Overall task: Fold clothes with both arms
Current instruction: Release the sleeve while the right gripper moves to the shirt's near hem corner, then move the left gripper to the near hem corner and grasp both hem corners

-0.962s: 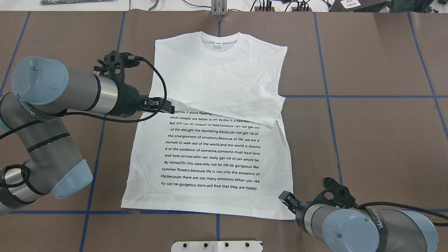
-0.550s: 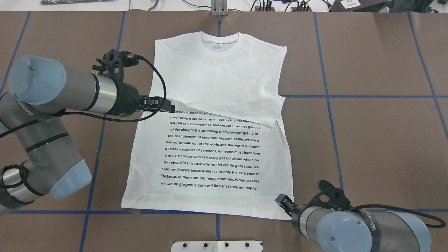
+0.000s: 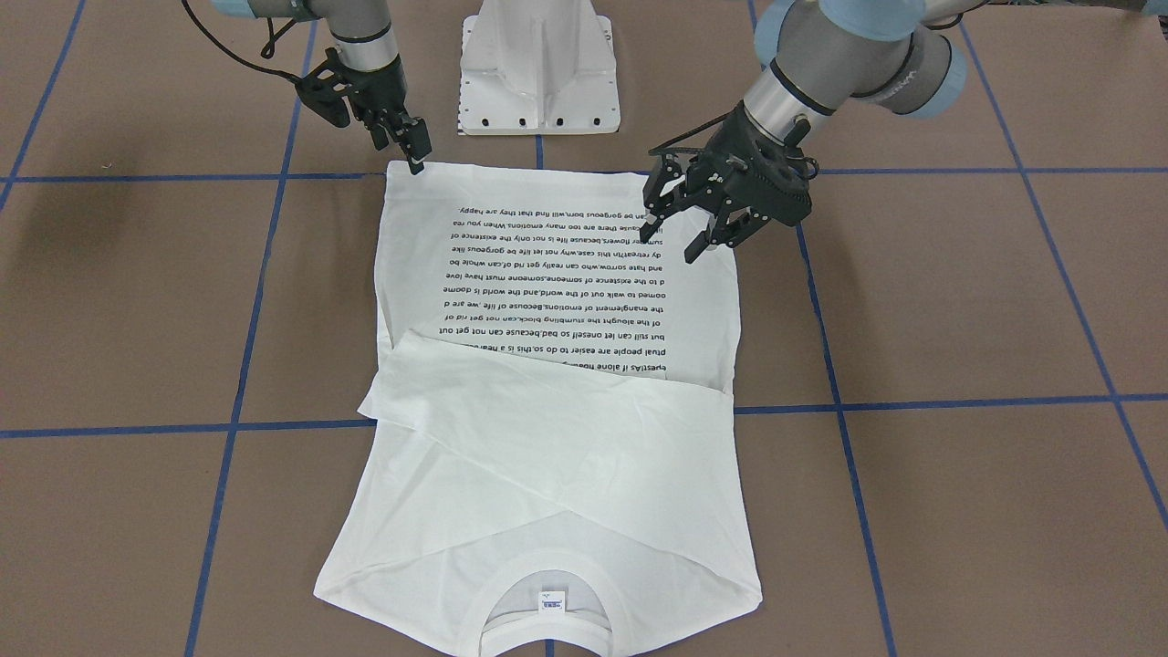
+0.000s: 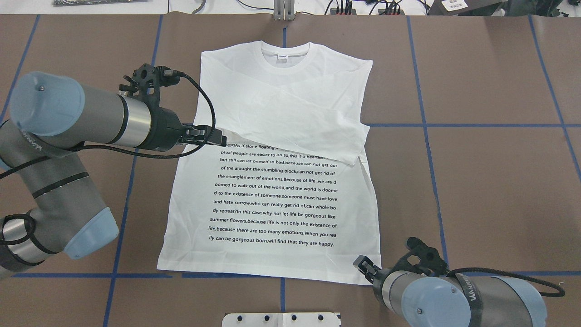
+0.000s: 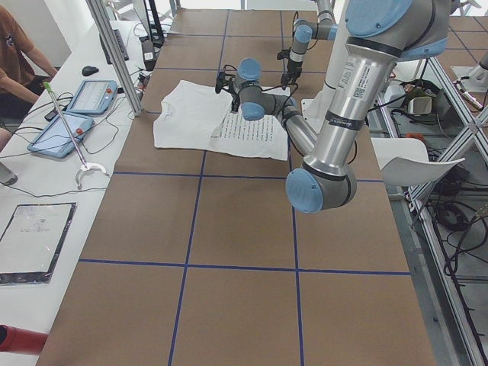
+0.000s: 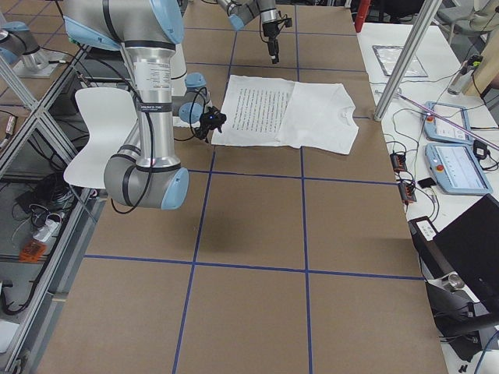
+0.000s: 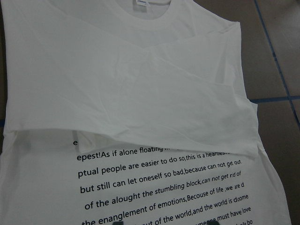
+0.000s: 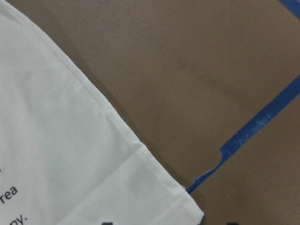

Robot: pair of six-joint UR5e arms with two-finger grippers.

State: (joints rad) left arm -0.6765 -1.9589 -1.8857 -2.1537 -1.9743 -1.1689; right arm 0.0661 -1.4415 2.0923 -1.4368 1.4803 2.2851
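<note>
Two folds look done: both sleeves (image 4: 313, 131) lie crossed inward over the chest of the shirt (image 4: 272, 209), which is spread flat, print side up, on the tabletop (image 4: 476, 181).

- Left end effector (image 3: 675, 239): fingers spread wide, holding nothing. It hangs over the shirt's side edge. The lower edge of the folded sleeve is just ahead of its tips, and the block of black text (image 4: 277, 195) shows right below that. The collar (image 4: 286, 56) lies further ahead of it, at the far end of the shirt.
- Right end effector (image 3: 412, 153): the wrist view shows two dark tips standing apart at the frame bottom, so I read it as open, with nothing gripped. The shirt's hem corner (image 8: 190, 213) sits between and just ahead of those tips. Bare tabletop and a strip of blue tape (image 8: 253, 131) lie off to one side.

Progress, as a judgement: sleeves are in and the body is not yet folded. The hem is flat and unlifted, and most of the text block is exposed. Left to do: grip the hem corners or side edges with both arms, then fold the body over toward the collar, possibly with side folds first. The task looks less than half done.
</note>
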